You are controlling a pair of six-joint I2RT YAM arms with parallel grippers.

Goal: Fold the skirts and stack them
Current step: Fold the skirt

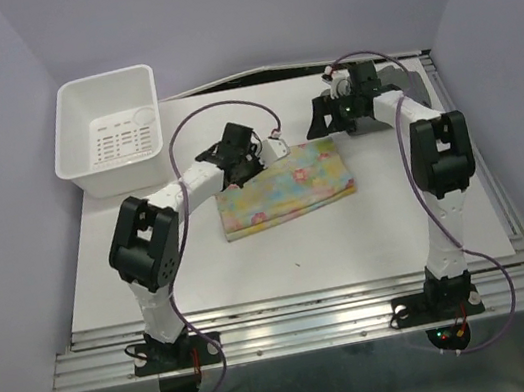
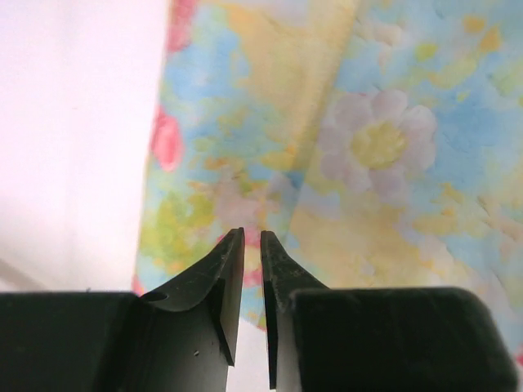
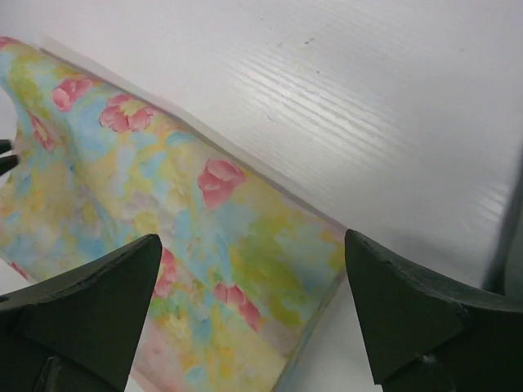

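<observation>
Skirt pastel yellow-blue-green, pink flower print; bin white.

Right hand is spread wide open with nothing gripped, hanging over the near end of the floral skirt. The skirt is folded, thin pastel yellow-blue-green cloth with pink flowers, lying on the white ribbed worktop. Its right corner sits between the two dark tips.
</observation>
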